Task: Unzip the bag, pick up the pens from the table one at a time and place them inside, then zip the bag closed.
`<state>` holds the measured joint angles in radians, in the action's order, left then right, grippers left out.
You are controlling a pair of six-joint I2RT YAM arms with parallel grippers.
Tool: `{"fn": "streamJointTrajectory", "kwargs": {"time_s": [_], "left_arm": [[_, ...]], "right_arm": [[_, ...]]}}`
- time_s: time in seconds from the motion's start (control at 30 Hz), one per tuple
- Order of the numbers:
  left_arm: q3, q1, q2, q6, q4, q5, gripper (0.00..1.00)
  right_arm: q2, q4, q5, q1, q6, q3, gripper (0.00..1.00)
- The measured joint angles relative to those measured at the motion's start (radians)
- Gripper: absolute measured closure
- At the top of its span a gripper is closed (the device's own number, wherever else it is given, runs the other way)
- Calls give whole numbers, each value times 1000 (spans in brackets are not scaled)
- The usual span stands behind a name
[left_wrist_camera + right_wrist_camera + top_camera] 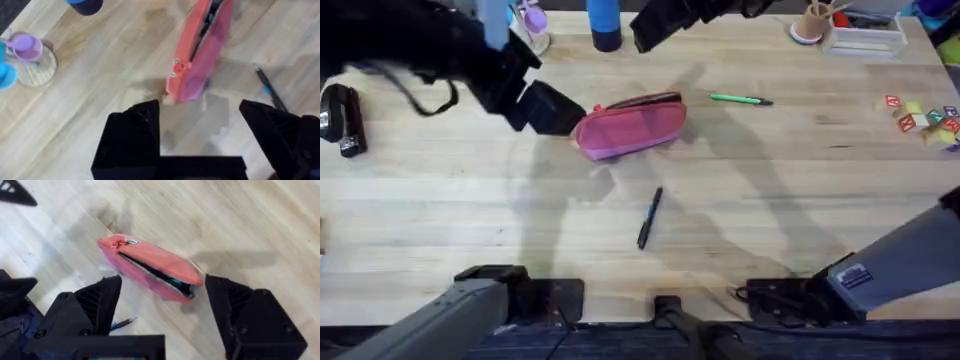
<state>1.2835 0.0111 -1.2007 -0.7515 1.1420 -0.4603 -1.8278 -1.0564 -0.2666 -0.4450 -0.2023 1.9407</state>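
lying unzipped on the light wooden plank table, the oblong pink-red fabric pouch gapes; the black-and-blue pen lies nearer the bases, the green pen beside it. left gripper and right gripper hover over the pouch, fingers spread.

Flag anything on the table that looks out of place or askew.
Nothing looks spilled or damaged. The bag lies slightly tilted with its zipper open. The green pen and the dark pen lie apart on the table, outside the bag.
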Motion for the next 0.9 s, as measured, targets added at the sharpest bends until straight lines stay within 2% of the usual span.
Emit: {"fn": "streamJointTrajectory", "kwargs": {"time_s": [0.2,0.37,0.47,0.57,0.67,0.73,0.77,0.9], "left_arm": [[0,5,100,37,93,1,7],[0,4,132,49,112,2,7],[0,4,132,50,111,6,7],[0,4,132,52,111,14,7],[0,4,132,52,111,24,8],[0,4,132,52,111,31,7],[0,5,132,52,111,33,7],[0,4,132,52,111,37,7]], "right_arm": [[0,-30,20,-31,-41,18,8],[0,-24,33,-54,-76,20,17],[0,-2,43,-60,-87,20,161],[0,12,47,-60,-98,20,347],[0,11,54,-59,-115,20,614],[0,14,57,-60,-135,20,887],[0,16,58,-60,-145,20,948],[0,17,58,-60,-210,20,970]]}}
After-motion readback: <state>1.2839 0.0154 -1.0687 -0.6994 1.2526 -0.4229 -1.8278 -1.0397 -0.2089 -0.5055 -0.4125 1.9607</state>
